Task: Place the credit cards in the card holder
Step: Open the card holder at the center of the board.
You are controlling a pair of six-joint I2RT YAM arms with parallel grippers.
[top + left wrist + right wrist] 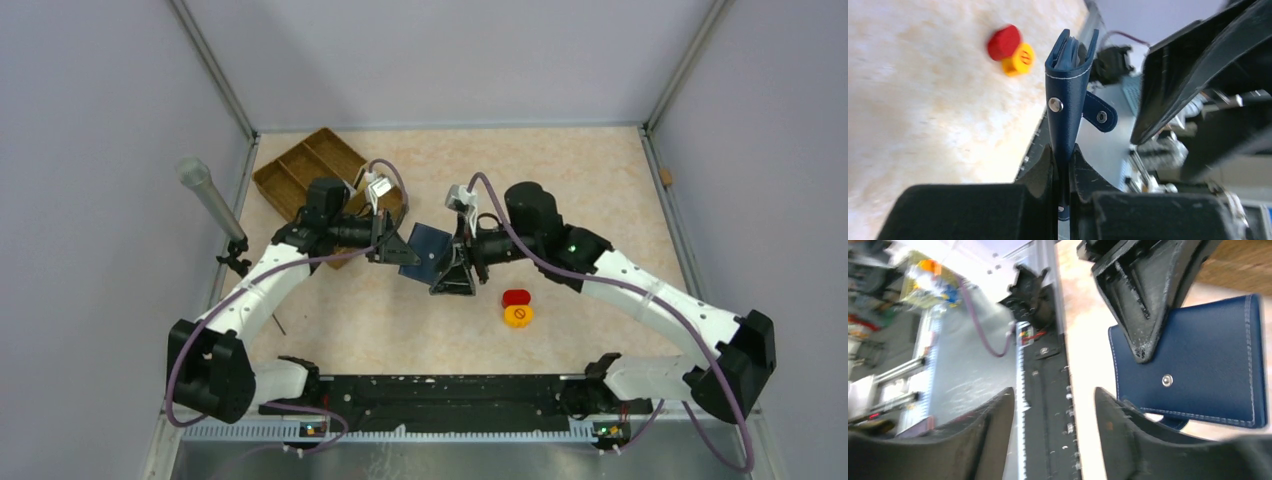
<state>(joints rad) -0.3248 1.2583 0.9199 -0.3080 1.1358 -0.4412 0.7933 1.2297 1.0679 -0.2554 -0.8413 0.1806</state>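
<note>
- The left gripper (1063, 155) is clenched on the lower edge of the navy card holder (1066, 95), pinching it tight between both fingers and holding it out between the two arms
- The card holder is seen edge-on from the left wrist, its far end gaping slightly and its snap tab (1100, 115) hanging loose to one side (lighter blue-grey layers show inside the gap, but whether they are credit cards cannot be told)
- The right gripper (1053, 395) stands released, jaws apart with nothing between them, just beside the holder's near edge
- From above, both grippers meet around the holder over the middle of the beige table (600, 200)
- A red round piece (516, 298) and a yellow one (518, 316) lie touching on the table, near the right gripper
- A brown divided tray (300, 165) sits at the far left corner, partly behind the left arm
</note>
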